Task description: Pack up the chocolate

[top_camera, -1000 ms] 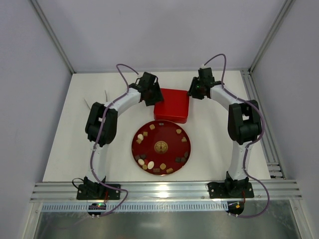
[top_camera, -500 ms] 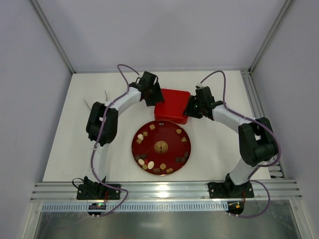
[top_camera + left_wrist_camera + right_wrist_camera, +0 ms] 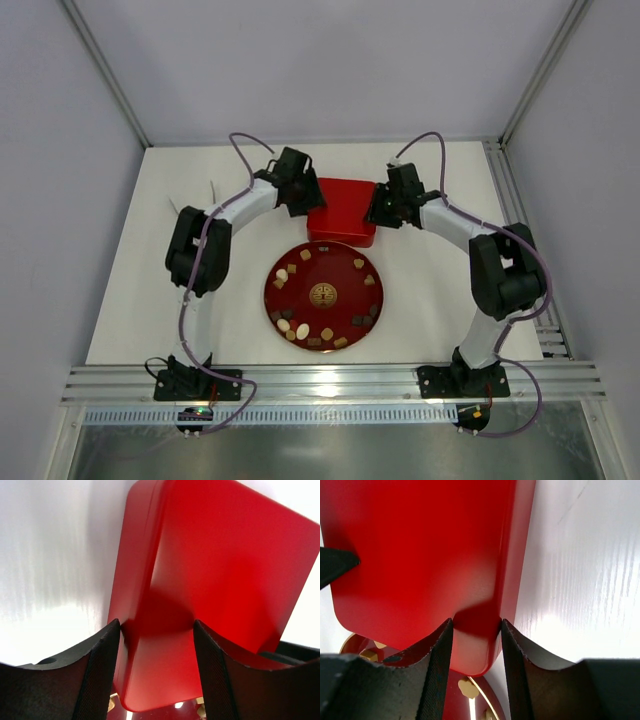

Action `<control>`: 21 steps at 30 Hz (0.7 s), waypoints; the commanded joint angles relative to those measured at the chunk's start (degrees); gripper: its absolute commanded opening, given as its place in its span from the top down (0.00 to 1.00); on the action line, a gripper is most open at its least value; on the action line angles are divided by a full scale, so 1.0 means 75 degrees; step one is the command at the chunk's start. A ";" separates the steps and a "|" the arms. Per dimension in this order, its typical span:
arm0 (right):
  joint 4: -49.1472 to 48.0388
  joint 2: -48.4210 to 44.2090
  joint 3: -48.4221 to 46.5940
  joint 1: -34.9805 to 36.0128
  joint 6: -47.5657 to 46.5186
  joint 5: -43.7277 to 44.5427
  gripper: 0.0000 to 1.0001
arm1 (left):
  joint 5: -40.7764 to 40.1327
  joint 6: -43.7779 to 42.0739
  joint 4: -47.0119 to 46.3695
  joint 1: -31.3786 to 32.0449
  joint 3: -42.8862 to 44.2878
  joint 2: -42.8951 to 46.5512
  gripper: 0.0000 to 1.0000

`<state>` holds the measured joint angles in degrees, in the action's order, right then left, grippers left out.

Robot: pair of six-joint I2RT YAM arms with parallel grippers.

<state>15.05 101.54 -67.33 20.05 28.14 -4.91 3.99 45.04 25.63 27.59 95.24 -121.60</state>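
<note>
You had both sets of fingers, left and right, clamped on the red box's edges, chocolates untouched.

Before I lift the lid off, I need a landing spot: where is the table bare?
Bare table lies left of the red plate beyond the left arm, and right of it toward the right arm's base. The far strip behind the red box is open too. It is crowded around the box, where both grippers flank it.
</note>
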 commanded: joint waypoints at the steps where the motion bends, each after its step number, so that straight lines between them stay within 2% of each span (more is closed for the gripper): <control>1: 0.1064 0.0816 -0.0174 0.0104 -0.0506 0.0057 0.56 | -0.0227 -0.0555 0.1833 0.0036 -0.0675 -0.0369 0.41; 15: 0.1357 0.1275 -0.1265 -0.0178 -0.0916 -0.0178 0.51 | 0.0628 -0.0872 0.1564 -0.0421 -0.0606 -0.0134 0.32; 21: 0.1310 0.0912 -0.1522 -0.0342 -0.0951 -0.0213 0.42 | 0.0816 -0.1328 0.1727 -0.0761 -0.0067 0.0088 0.28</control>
<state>20.21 108.44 -77.56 18.11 23.59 -8.40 12.16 40.49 29.47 23.57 94.02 -120.42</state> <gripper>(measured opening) 0.562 0.710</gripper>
